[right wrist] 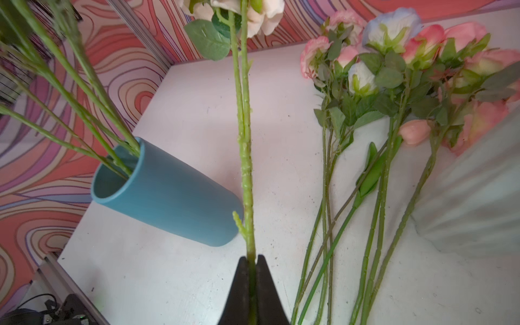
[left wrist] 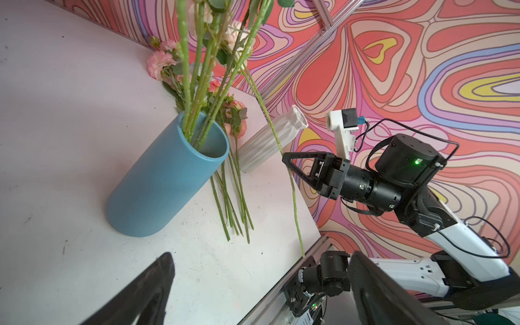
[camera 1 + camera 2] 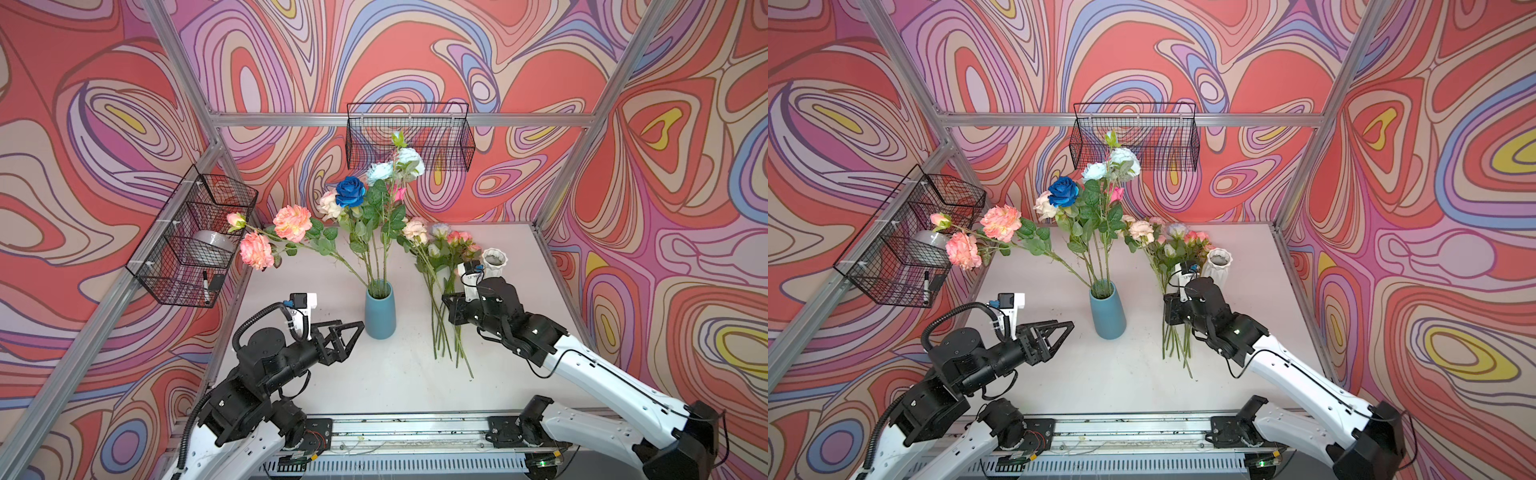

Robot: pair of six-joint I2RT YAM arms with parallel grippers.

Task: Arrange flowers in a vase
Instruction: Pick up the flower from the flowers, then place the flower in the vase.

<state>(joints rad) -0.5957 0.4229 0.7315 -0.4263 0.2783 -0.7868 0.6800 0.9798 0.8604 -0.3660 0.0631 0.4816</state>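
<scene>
Swirled pink, red and lilac walls close round a white tabletop (image 3: pixel 311 374), and by my reckoning the job on it is about half done. My right gripper (image 1: pixel 251 260) has its jaws pressed together on the bare green stem of a cream rose (image 3: pixel 415 230). It sits a little right of the blue vase (image 3: pixel 379 311) and, as far as I can tell, is lifted clear of the table. A long tail of stem runs nearer than the pinch, and the bloom stands off on the far side.

I judge it light, with a stiff, knobbly, plastic-looking stem. It should not slide lengthwise, but it could swivel in my pinch, since head and leaves carry the weight well away from it. The petals look soft and easily crushed, so bare stem below the lowest leaf is the place to hold, and my grip seems right. The tail would need to point down before it can enter the vase.

That vase stands upright mid-table with several stems in it: a deep blue rose (image 3: pixel 350 191), pale blue blooms (image 3: pixel 380 170), and peach peonies (image 3: pixel 292 222) leaning out to the left. Its mouth is narrow and crowded, and I suspect a nudge could rock it.

My left gripper (image 3: pixel 355 330) hovers just left of the vase's base, jaws spread wide, holding nothing. To the right the loose flowers (image 3: pixel 457 239) lie bundled, heads far and stems near, with a white ribbed vase (image 3: pixel 493 262) just beside them. Wire baskets hang on the left wall (image 3: pixel 187 249) and the far wall (image 3: pixel 409 137).
</scene>
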